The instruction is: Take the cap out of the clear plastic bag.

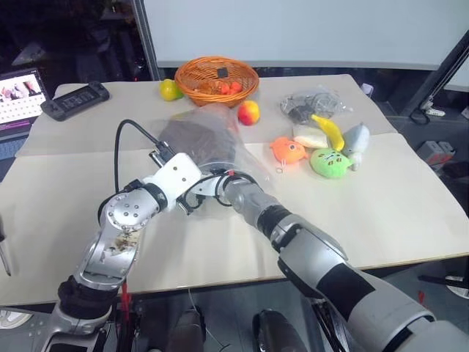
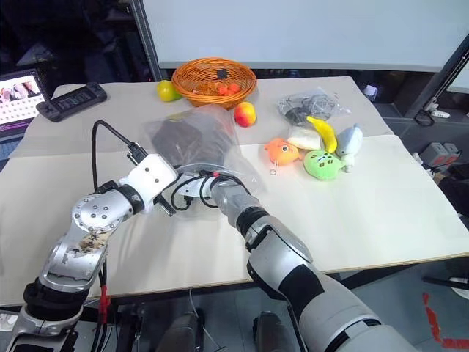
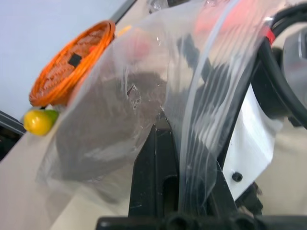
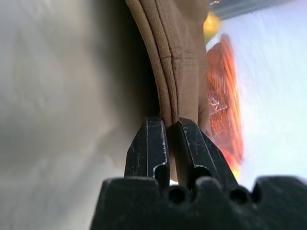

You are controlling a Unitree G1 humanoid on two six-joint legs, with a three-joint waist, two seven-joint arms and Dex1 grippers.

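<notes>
**Cap** (image 4: 180,62): brown-grey fabric, lying inside the clear plastic bag (image 1: 220,143) near the middle of the bench (image 1: 381,205). Its stitched brim edge is pinched between the pressed-together fingers of the right gripper (image 4: 170,132), which reaches in through the bag's mouth; judged a hold for drawing the cap out.

**Clear plastic bag**: crinkly, glossy, mouth turned toward the robot. The left gripper (image 3: 184,143) is closed on the film at the opening, judged to anchor the bag so it does not follow the cap.

**Wicker basket** (image 1: 216,77): orange, at the far edge, holding small red items; just beyond the bag.

**Loose fruit**: a yellow-green one (image 1: 170,89) beside the basket, a red-yellow one (image 1: 249,112) beside the bag.

**Soft toys**: orange (image 1: 288,150), green (image 1: 331,163), grey (image 1: 357,139), plus a banana (image 1: 327,130), grouped well apart on the robot's right. Smaller bag of dark items (image 1: 311,104) behind them.

**Bench**: covered in pale cream sheeting with a seam.

**Room**: dim; laptop (image 1: 20,99) and handheld console (image 1: 75,100) at far left; white panel behind.
</notes>
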